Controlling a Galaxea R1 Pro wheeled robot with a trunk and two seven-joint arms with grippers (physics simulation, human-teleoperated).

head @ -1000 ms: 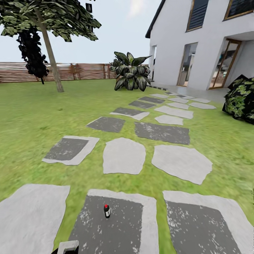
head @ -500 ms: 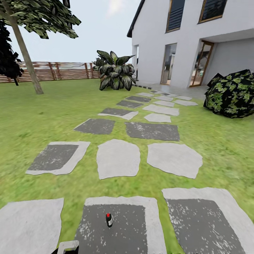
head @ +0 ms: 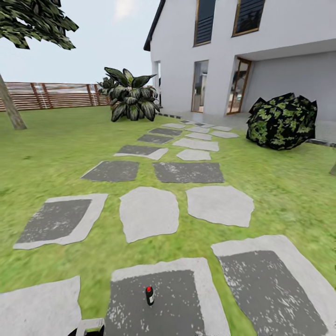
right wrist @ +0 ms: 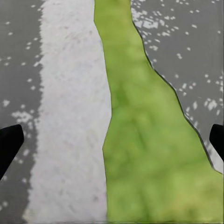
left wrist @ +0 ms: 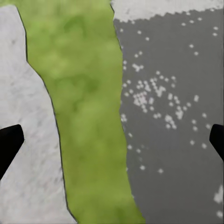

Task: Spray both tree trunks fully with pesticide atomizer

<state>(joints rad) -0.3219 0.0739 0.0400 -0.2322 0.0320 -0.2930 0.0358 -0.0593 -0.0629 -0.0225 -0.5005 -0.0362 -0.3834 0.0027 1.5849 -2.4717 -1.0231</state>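
The pesticide atomizer (head: 150,296), a tiny dark bottle with a red top, stands upright on a dark paving slab (head: 158,308) low in the head view. One tree trunk (head: 10,111) leans at that view's far left, with leaves (head: 35,21) above it. In the left wrist view my left gripper (left wrist: 112,140) is open, its dark fingertips (left wrist: 9,142) far apart over grass and slabs. My right gripper (right wrist: 112,140) is open too, with fingertips (right wrist: 8,142) at the picture's edges and nothing between them.
Stepping slabs (head: 148,212) run across the lawn (head: 51,144) toward a white house (head: 242,56). A broad-leaved plant (head: 130,95) stands by the brown slat fence (head: 51,95). A dark green bush (head: 281,121) sits at the right. A pale robot part (head: 88,325) shows at the bottom edge.
The whole head view has swung to the right: tree, fence and plant slid left and the bush came fully into view. The atomizer stays upright on its slab.
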